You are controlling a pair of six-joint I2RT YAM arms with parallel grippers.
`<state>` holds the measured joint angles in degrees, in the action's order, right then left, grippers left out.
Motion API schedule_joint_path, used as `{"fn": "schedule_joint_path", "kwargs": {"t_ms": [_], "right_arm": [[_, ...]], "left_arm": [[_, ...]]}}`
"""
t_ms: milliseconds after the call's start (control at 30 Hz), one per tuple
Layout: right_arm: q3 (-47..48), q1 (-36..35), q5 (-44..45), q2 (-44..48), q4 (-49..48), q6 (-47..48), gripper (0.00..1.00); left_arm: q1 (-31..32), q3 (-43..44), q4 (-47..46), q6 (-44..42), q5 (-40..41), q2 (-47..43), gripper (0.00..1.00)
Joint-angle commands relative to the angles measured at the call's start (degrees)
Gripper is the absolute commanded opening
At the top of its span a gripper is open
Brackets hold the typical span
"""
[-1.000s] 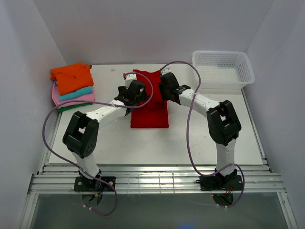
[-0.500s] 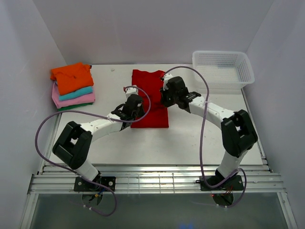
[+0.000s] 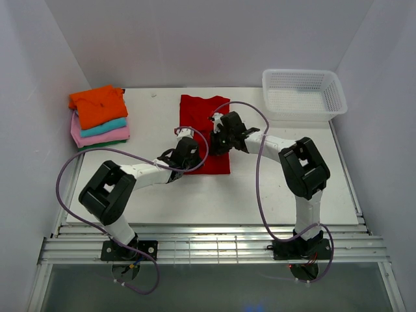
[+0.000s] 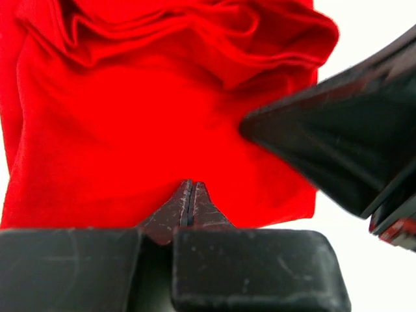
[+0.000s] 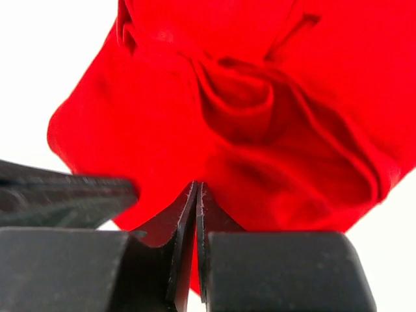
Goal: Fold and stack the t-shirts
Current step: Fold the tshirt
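A bright red t-shirt [image 3: 203, 107] lies folded to a long rectangle at the table's middle. My left gripper [image 3: 192, 156] and right gripper [image 3: 214, 140] sit side by side over its near half. In the left wrist view the left gripper [image 4: 188, 188] is shut, tips over the red cloth [image 4: 130, 130] at its near edge. The right gripper [image 5: 196, 192] is shut too, with creases of the shirt [image 5: 162, 97] running to its tips and red showing between its fingers. At far left is a stack of folded t-shirts: orange [image 3: 97, 104], teal [image 3: 105, 125], pink [image 3: 97, 136].
A white mesh basket [image 3: 302, 91] stands at the back right corner. A dark green edge [image 3: 91, 148] shows under the stack. The right gripper's black finger [image 4: 338, 136] fills the right of the left wrist view. White walls close in the table on three sides.
Both grippers have come from the shirt's far half toward its near half, closing in on each other. Both were open a second ago and are now shut over the cloth.
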<state>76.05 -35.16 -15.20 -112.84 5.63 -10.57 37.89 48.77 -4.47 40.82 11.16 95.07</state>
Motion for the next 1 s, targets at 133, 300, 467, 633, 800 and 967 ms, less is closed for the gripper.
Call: {"fn": "schedule_joint_path", "kwargs": {"t_ms": [133, 300, 467, 633, 800, 967], "right_arm": [[7.18, 0.0, -0.8, -5.2, -2.29, -0.86, 0.08], [10.42, 0.44, 0.78, -8.18, -2.2, -0.6, 0.08], [14.47, 1.67, 3.51, -11.17, -1.85, 0.2, 0.08], [20.96, 2.99, 4.83, -13.37, -0.01, 1.25, 0.08], [22.66, 3.96, 5.62, -12.5, 2.63, 3.1, 0.08], [13.53, 3.87, 7.2, -0.04, 1.14, 3.45, 0.12]], "left_arm": [[0.78, -2.98, -2.47, 1.72, -1.31, 1.52, 0.0], [2.19, -5.53, -3.09, 3.04, -0.44, 3.37, 0.0], [5.26, -7.81, -3.0, 4.97, 0.71, 3.81, 0.0], [9.38, -10.01, -2.39, 7.87, 1.85, 3.02, 0.0], [12.82, -11.59, 0.86, 10.86, 4.22, 1.0, 0.0], [17.48, -14.32, 8.21, 16.65, 10.72, -3.65, 0.0]]}}
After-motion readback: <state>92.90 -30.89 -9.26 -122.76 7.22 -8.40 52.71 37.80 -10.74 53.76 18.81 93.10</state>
